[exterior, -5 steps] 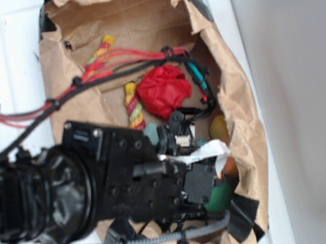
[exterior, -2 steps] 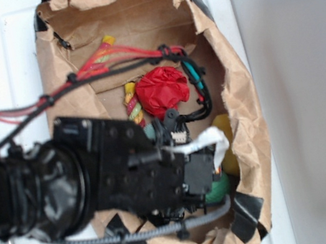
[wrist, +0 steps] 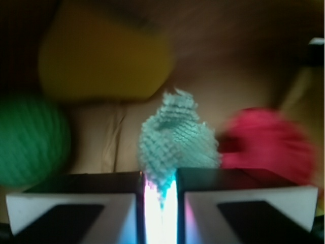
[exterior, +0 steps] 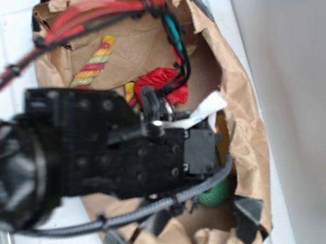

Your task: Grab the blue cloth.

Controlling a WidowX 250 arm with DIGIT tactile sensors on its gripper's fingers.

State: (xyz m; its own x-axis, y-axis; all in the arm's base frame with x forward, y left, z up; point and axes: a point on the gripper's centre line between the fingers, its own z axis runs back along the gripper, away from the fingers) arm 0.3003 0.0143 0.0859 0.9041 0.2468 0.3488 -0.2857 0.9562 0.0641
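Note:
In the wrist view the blue cloth [wrist: 175,140], a pale teal ribbed bunch, is pinched at its lower tip between my two jaws and fans out beyond them. My gripper [wrist: 160,178] is shut on it, with only a narrow bright slit between the fingers [wrist: 96,208]. In the exterior view my black arm [exterior: 124,154] hangs over the brown paper bag [exterior: 232,84] and hides both the fingers and the cloth.
A red wad [wrist: 269,140] lies right of the cloth, also [exterior: 156,82]. A dark green ball [wrist: 30,140] sits left, also [exterior: 217,196]. A yellow object [wrist: 101,63] lies beyond. A striped rope toy [exterior: 94,63] rests in the bag. Red and black cables [exterior: 93,14] cross its far rim.
My arm looms larger and nearer the exterior camera, so it has risen. The cables have swung toward the bag's far rim, uncovering more of the rope toy and covering part of the red wad.

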